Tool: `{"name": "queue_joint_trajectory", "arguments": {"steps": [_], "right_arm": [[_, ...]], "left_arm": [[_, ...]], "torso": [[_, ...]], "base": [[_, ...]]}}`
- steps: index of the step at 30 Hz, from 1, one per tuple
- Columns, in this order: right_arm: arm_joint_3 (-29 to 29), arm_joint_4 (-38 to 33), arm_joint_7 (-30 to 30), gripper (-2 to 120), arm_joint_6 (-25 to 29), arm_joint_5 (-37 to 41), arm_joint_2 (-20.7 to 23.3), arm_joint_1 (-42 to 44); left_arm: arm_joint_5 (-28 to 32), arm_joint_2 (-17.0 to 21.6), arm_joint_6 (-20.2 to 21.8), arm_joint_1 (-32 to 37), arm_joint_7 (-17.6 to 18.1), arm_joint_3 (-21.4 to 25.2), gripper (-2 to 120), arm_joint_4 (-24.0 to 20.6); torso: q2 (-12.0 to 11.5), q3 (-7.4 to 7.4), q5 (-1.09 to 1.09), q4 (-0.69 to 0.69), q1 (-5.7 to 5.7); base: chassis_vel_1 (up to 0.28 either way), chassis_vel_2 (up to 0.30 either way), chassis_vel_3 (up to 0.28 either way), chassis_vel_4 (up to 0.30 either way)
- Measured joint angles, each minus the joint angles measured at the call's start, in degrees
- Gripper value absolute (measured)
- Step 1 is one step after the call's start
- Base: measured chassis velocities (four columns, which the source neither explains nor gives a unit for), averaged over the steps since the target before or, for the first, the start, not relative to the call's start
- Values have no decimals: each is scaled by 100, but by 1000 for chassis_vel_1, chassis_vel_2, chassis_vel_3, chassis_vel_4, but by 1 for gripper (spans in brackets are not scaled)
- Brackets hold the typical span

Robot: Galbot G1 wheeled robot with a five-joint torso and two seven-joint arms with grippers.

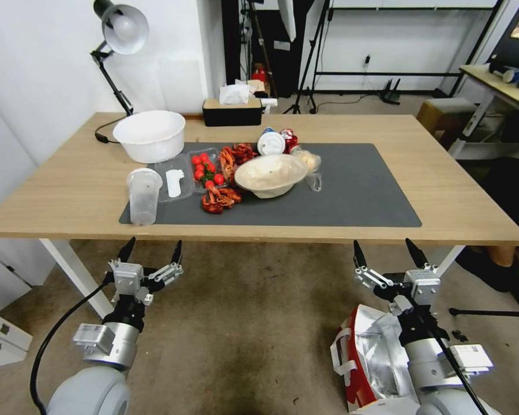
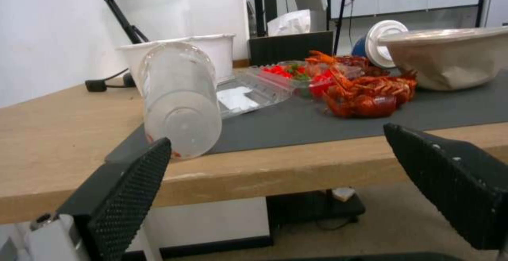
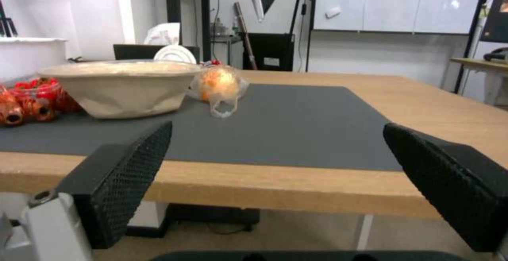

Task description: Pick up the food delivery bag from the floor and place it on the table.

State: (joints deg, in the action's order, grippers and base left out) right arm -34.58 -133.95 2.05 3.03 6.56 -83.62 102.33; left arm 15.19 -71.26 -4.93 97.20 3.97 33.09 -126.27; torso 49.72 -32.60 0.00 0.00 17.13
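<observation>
The food delivery bag [image 1: 366, 360], red and white with silver foil lining and white strap handles, stands open on the beige floor [image 1: 242, 323] at the lower right, partly hidden under my right arm. My right gripper [image 1: 385, 249] hangs open just above and beyond the bag, in front of the table's near edge. My left gripper [image 1: 151, 249] is open too, held level at the left, below that edge. The light-wood table [image 1: 461, 190] with its dark grey mat [image 1: 352, 196] lies ahead. In both wrist views the black fingers [image 2: 129, 189] [image 3: 132, 173] stand wide apart with nothing between them.
On the mat sit a clear plastic cup [image 1: 143, 195], a paper bowl [image 1: 270, 173], crayfish [image 1: 220, 198], a tray of cherry tomatoes [image 1: 205, 168] and a small bagged item [image 1: 309, 164]. A white tub [image 1: 150, 135], tissue box [image 1: 232, 109] and desk lamp [image 1: 121, 29] stand behind. The mat's right end is bare.
</observation>
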Motion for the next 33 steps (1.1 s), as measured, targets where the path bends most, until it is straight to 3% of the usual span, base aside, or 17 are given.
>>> {"name": "queue_joint_trajectory", "arguments": {"steps": [33], "right_arm": [[-29,178,108,100,148,202,-1,-82]], "left_arm": [[-236,-60,-152,74,30,-6,100,105]], "torso": [[-808,465,0,0,-341]], "base": [[0,0,0,0]]}}
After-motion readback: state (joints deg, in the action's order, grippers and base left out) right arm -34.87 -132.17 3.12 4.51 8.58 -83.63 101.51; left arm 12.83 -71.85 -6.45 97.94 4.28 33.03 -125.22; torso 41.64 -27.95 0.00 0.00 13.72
